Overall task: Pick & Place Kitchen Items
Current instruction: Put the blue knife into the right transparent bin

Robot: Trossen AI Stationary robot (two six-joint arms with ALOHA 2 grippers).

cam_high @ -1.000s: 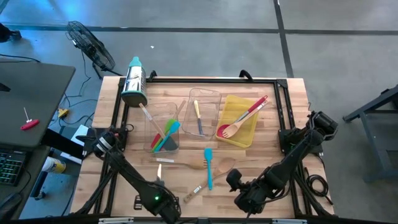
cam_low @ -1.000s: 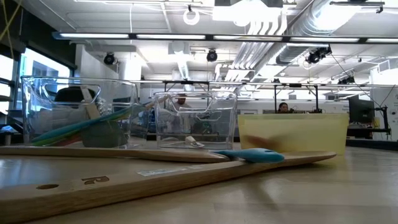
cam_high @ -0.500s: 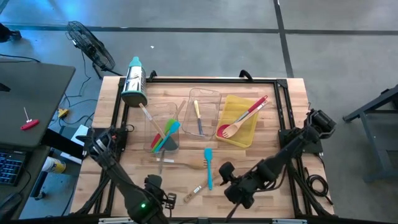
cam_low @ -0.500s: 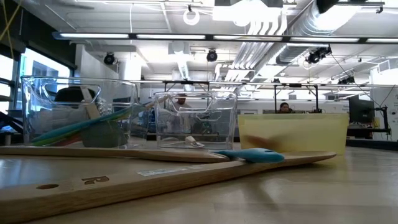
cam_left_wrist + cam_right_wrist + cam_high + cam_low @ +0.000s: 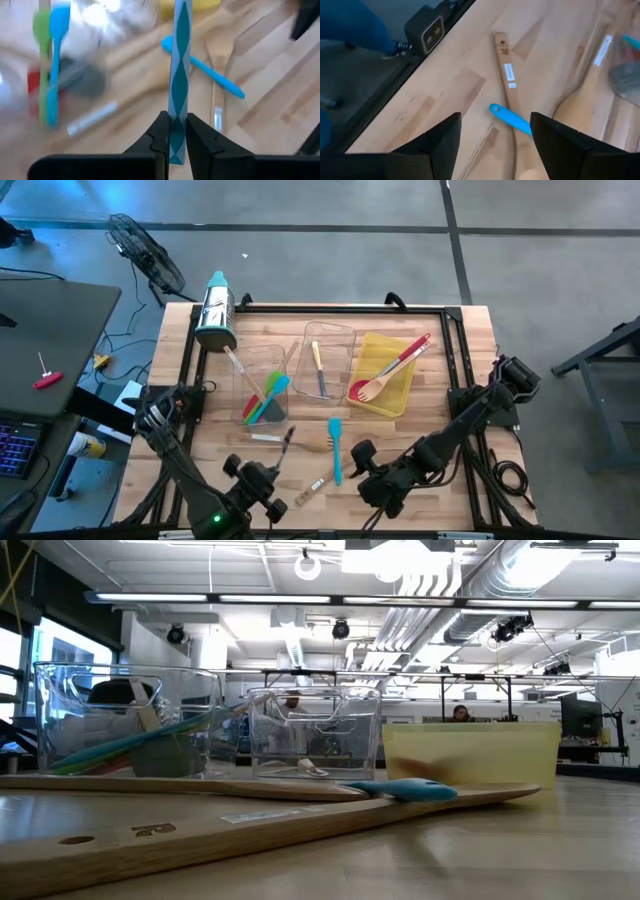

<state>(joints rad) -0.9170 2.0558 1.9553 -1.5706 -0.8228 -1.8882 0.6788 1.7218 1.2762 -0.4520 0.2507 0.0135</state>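
High view: three bins stand in a row mid-table, two clear and one yellow bin (image 5: 385,375). The left clear bin (image 5: 262,385) holds three visible spatulas, green, teal and red, lying diagonally with the green and teal heads toward the far right; a white-handled utensil leans out of its far-left corner. The middle clear bin (image 5: 325,358) holds one small knife (image 5: 318,370), long axis running far to near. Across the yellow bin lie a red spoon (image 5: 392,365) and a wooden fork, both diagonal, handles toward the far right. On the bare wood near the front lies one teal spatula (image 5: 336,448), long axis far to near, head at the far end, crossing a wooden utensil. A steel cylinder (image 5: 216,312) sits at the far left corner. The left gripper (image 5: 268,480) is at the front left, the right gripper (image 5: 372,478) at the front, right of centre. Low view: two long wooden utensils lie across the foreground, roughly left to right; the teal head (image 5: 405,789) rests over them; all three bins stand behind. Left wrist view: fingers clamped on a slim teal-and-pale patterned handle (image 5: 179,70) that points straight ahead of the wrist. Right wrist view: fingers spread wide with nothing between them, above a wooden spatula (image 5: 509,85) and a blue handle end.
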